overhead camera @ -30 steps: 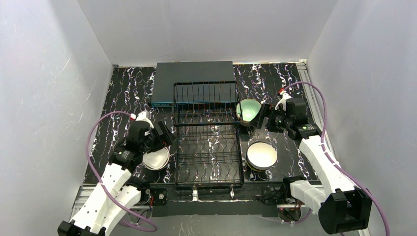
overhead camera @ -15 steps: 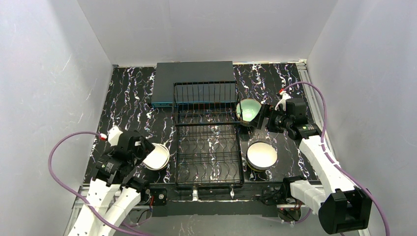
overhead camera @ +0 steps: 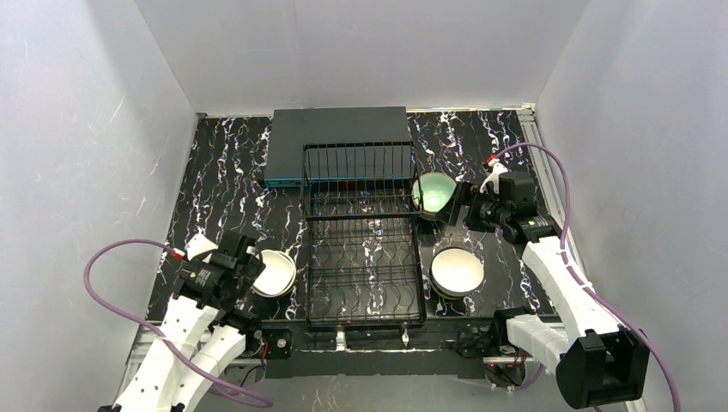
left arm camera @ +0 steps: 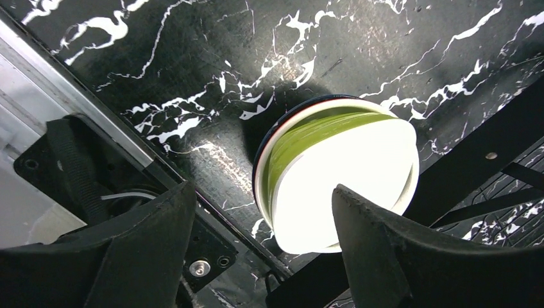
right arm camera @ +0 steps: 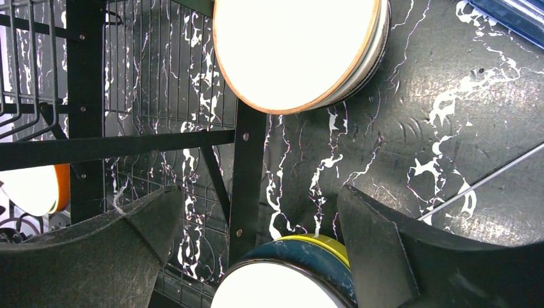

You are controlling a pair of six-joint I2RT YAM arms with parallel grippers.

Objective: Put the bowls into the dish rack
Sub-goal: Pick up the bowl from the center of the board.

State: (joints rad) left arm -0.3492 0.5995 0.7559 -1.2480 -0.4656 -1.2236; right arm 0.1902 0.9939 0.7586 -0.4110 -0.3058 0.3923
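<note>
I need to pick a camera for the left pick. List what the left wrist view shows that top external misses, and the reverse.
Only left wrist: the outer wall of the lime green bowl, nested in a white bowl. Only top external: the whole dish rack, the grey box, the right gripper open beside the mint bowl, a second bowl stack. Both: the open left gripper at that bowl, the rack's edge, the marbled table.

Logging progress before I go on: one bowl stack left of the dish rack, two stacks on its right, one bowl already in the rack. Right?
Not quite. The dish rack holds no bowl yet; the top external view shows only its bare wires. The rest stands: one white-and-green stack left of it, and on its right a mint-topped stack and a white-topped stack.
</note>
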